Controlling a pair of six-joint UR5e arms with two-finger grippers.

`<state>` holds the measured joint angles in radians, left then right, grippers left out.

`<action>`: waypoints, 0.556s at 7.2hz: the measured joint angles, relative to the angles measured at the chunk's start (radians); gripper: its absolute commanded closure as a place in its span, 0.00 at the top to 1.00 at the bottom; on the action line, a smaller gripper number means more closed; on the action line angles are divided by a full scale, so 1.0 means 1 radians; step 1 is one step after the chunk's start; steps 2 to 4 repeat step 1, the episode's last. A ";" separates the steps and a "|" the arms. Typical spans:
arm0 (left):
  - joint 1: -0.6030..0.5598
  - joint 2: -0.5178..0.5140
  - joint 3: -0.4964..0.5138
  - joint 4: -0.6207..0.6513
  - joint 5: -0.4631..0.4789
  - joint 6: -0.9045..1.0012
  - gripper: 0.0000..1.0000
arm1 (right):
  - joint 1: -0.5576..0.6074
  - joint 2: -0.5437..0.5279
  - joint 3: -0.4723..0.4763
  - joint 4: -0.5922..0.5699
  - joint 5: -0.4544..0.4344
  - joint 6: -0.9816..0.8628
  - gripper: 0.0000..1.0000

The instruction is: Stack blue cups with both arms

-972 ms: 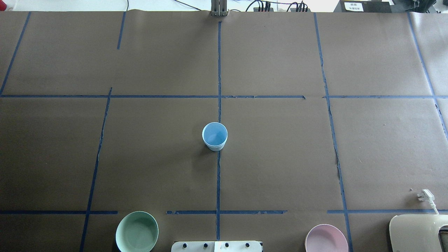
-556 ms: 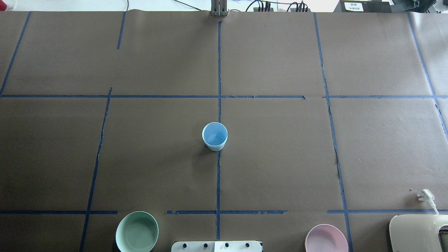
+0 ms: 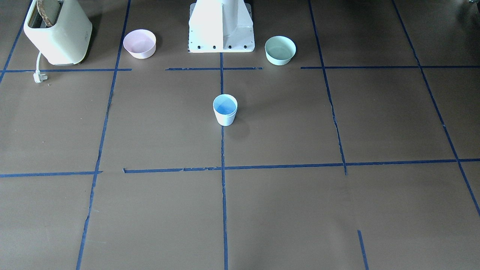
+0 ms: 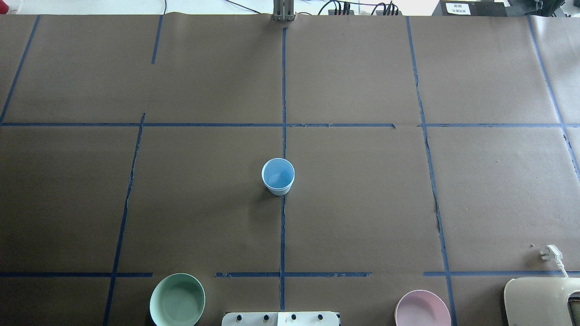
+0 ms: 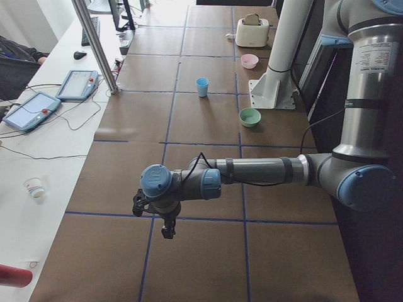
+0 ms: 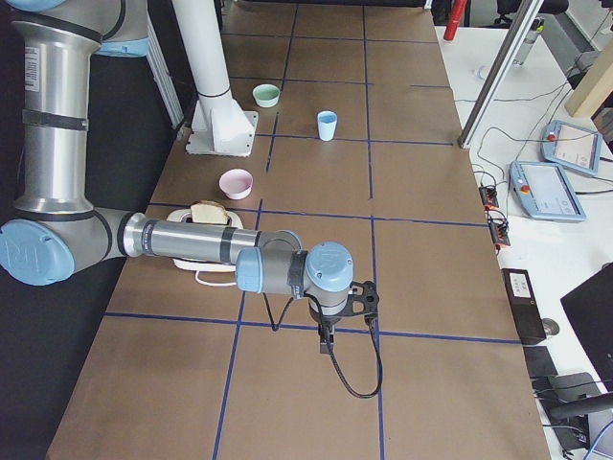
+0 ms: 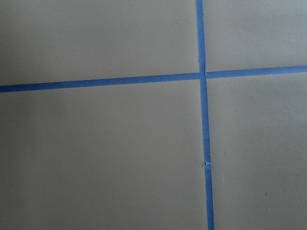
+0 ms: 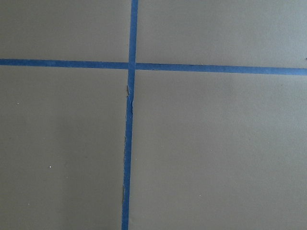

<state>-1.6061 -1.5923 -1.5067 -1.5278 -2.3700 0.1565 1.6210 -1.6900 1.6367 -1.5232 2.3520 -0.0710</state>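
A pale blue cup (image 4: 277, 176) stands upright on the centre tape line in the overhead view, sky blue inside. It also shows in the front-facing view (image 3: 225, 109), where a double rim line suggests one cup nested in another; no separate second cup is in view. It is small in the left view (image 5: 202, 86) and the right view (image 6: 328, 125). My left gripper (image 5: 166, 230) hangs over the table's left end, far from the cup. My right gripper (image 6: 325, 343) hangs over the right end. Both show only in side views, so I cannot tell whether they are open or shut.
A mint-green bowl (image 4: 177, 299) and a pink bowl (image 4: 422, 309) flank the white pedestal base (image 3: 221, 26). A cream toaster (image 4: 541, 301) with a loose white plug (image 4: 550, 252) is at the near right. Both wrist views show only brown paper and blue tape.
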 measured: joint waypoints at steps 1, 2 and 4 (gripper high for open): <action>0.000 0.000 0.000 0.000 0.000 0.000 1.00 | 0.000 -0.001 0.000 0.000 0.001 0.000 1.00; 0.000 0.000 0.000 0.000 0.000 0.000 1.00 | 0.000 -0.001 0.000 0.000 0.001 0.000 1.00; 0.000 0.000 0.000 0.000 0.000 0.000 1.00 | 0.000 -0.001 0.000 0.000 0.001 0.000 1.00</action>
